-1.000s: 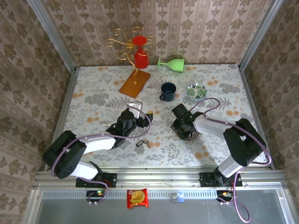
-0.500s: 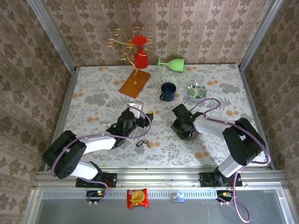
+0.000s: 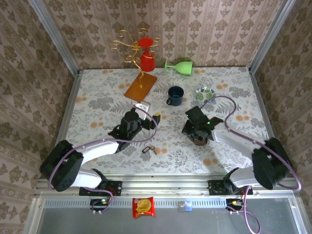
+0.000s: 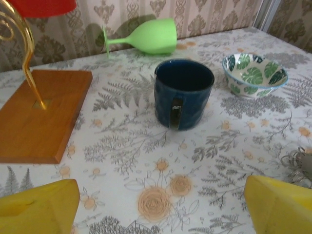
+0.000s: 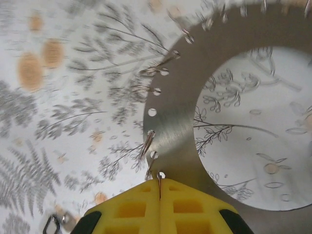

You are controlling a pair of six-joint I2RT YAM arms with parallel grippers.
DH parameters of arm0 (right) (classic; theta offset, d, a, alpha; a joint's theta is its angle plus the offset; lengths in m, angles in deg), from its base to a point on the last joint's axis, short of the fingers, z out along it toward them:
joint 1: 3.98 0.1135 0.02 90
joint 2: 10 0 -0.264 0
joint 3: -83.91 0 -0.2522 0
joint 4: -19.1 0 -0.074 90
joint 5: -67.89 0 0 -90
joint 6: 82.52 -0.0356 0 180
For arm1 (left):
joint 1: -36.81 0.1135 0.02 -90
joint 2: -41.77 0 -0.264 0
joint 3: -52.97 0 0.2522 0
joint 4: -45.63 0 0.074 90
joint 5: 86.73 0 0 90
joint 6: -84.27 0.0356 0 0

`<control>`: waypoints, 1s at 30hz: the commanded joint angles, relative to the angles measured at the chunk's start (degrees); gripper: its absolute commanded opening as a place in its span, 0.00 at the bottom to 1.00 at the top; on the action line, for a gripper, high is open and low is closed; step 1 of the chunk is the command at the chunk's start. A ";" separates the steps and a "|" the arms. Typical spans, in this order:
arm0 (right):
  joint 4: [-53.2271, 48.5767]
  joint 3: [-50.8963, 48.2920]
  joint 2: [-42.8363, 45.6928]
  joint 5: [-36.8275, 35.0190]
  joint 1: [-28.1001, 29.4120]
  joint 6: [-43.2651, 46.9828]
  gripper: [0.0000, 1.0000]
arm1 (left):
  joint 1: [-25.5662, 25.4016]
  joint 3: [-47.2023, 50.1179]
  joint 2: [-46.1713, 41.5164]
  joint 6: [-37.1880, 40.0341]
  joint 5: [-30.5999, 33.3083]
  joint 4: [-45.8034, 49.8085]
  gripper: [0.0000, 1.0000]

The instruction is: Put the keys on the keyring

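The keyring [image 5: 175, 117] is a wide flat grey ring with small holes and thin wire loops along its rim. My right gripper [image 5: 160, 183] is shut on it, pinching a wire loop at its edge. From above, the right gripper [image 3: 197, 132] covers most of the keyring [image 3: 200, 141]. The keys [image 3: 149, 149] lie on the table between the arms, and a bit of them shows at the edge of the right wrist view [image 5: 51, 225]. My left gripper [image 3: 146, 112] is open with nothing between its yellow fingertips [image 4: 41, 207], above bare tablecloth short of the mug.
A dark blue mug [image 4: 184, 92] stands ahead of the left gripper, with a leaf-patterned bowl [image 4: 254, 74] to its right. A green goblet [image 3: 179, 66] lies on its side at the back. A gold wire stand on a wooden base [image 3: 140, 87] carries a red cup [image 3: 147, 61].
The right gripper has closed on the keyring's rim and the arm has stretched out, its elbow swinging right. The left gripper has risen slightly toward the back.
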 commanded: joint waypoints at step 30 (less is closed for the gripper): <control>2.41 8.66 13.83 29.38 0.01 81.92 0.00 | 4.64 -4.34 -5.20 27.64 -43.02 1.14 0.55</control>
